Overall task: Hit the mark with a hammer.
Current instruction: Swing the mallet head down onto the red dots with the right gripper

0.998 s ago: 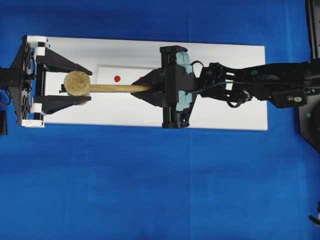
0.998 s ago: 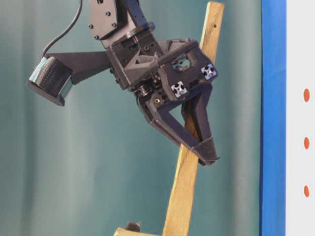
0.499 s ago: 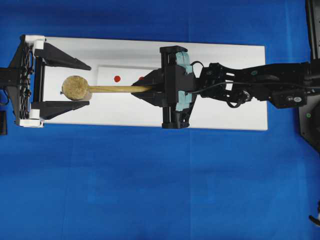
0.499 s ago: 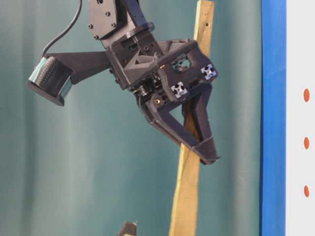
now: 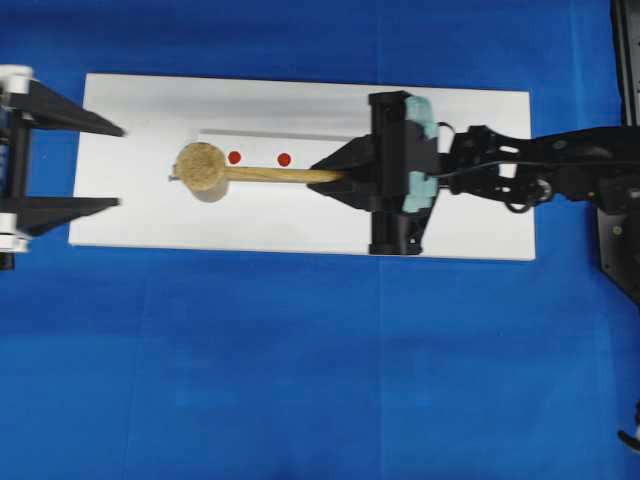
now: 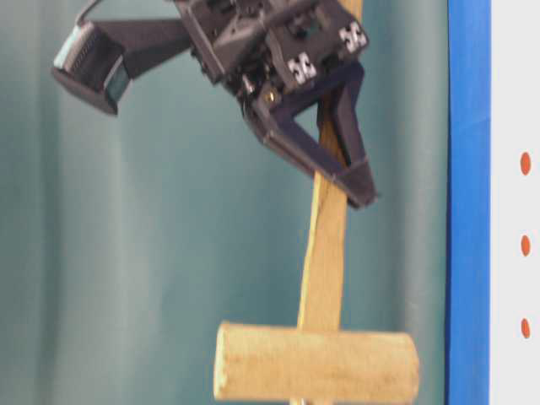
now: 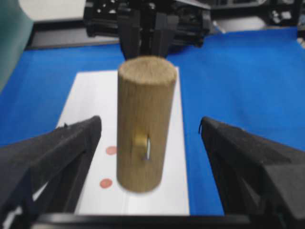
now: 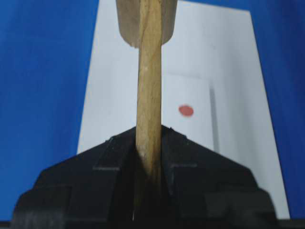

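Note:
The hammer, a light-wood mallet, hangs above the white board with its head (image 5: 200, 170) (image 6: 316, 364) (image 7: 145, 124) at the left end of the raised strip (image 5: 300, 145). My right gripper (image 5: 322, 172) (image 6: 359, 190) (image 8: 148, 138) is shut on its handle (image 5: 280, 176) (image 8: 148, 71). Three red dots show in the table-level view. The top one, the mark (image 6: 525, 163), looks slightly the largest. Overhead only two red dots (image 5: 234, 157) (image 5: 284, 159) show, just beyond the handle. My left gripper (image 5: 120, 167) (image 7: 150, 121) stands wide open at the board's left end, apart from the head.
The white board (image 5: 480, 110) lies on a blue cloth (image 5: 300, 380). The right arm (image 5: 540, 175) stretches over the board's right half. A black stand (image 5: 622, 250) sits at the right edge. A teal backdrop (image 6: 126, 253) fills the table-level view.
My left gripper let go of the hammer head, opened wide and drew back to the left. My right gripper moved right with the hammer, so the head now shows in the table-level view.

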### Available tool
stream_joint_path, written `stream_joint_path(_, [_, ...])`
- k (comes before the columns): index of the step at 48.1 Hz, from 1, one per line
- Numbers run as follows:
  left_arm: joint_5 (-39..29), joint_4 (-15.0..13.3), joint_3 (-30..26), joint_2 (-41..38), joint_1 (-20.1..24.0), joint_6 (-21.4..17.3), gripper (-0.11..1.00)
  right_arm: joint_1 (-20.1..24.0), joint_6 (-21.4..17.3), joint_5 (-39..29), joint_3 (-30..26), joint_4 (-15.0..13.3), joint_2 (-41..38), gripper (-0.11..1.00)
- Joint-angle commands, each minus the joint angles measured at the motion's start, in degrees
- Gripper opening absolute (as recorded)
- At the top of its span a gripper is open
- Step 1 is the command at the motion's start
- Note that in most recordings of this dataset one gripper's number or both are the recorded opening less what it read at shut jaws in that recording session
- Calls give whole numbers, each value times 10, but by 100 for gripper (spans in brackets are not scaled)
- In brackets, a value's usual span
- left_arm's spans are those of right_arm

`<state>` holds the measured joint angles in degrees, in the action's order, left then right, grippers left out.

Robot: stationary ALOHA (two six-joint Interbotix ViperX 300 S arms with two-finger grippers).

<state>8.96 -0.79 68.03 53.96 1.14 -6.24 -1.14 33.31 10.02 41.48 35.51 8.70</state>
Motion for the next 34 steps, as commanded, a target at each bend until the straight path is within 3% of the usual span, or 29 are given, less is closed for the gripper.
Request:
stream_joint_path(1, [-39, -2, 1, 35, 1, 2, 82, 1, -1, 2, 7, 10, 33, 2])
stream_joint_path(11, [-107, -2, 11, 89, 1, 2, 81, 1, -1, -8, 27, 25, 51, 2])
stream_joint_path(20, [-109, -2, 15, 84, 1, 3, 81, -8, 0, -5, 17, 26, 39, 2])
stream_joint_path(34, [-109, -2, 18, 81, 1, 3, 80, -58, 4, -7, -3, 26, 19, 2])
